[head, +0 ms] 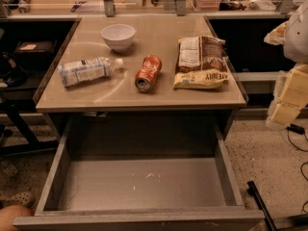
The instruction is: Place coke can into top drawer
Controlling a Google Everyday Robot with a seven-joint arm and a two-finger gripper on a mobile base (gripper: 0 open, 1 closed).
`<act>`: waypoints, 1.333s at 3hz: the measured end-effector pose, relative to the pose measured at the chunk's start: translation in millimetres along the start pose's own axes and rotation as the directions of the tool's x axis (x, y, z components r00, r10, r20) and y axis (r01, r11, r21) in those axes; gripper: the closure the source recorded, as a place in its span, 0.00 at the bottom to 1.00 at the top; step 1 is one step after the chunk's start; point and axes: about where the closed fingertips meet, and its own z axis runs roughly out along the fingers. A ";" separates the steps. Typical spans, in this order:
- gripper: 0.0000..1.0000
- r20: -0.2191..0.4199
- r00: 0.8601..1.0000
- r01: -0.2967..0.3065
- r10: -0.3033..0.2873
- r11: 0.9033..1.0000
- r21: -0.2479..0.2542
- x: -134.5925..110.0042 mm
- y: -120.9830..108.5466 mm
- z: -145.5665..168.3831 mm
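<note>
The coke can (pixel 148 73), red-orange with a silver end, lies on its side near the middle of the tabletop (pixel 159 97), its end facing the front. Below the table's front edge, the top drawer (pixel 139 215) is pulled wide open. Its scuffed grey bottom holds nothing. My gripper (pixel 288 97), pale yellow under a white arm, hangs at the right edge of the view. It is off the table's right side and well away from the can.
A clear white-labelled plastic bottle (pixel 86 71) lies left of the can. A white bowl (pixel 118 36) stands behind it. One snack bag lies to its right. A black bar (pixel 260 203) and cables (pixel 298 138) are on the floor at right.
</note>
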 end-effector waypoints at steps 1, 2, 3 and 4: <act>0.00 0.003 1.000 0.003 -0.003 1.000 0.012 -4.0 -3.1 -2.2; 0.00 -0.005 1.000 0.003 -0.003 1.000 0.019 -32.4 -25.8 6.5; 0.00 -0.041 0.999 -0.014 0.013 1.000 -0.008 -73.0 -62.7 25.8; 0.00 -0.082 0.996 -0.018 0.017 1.000 -0.017 -117.2 -101.7 49.7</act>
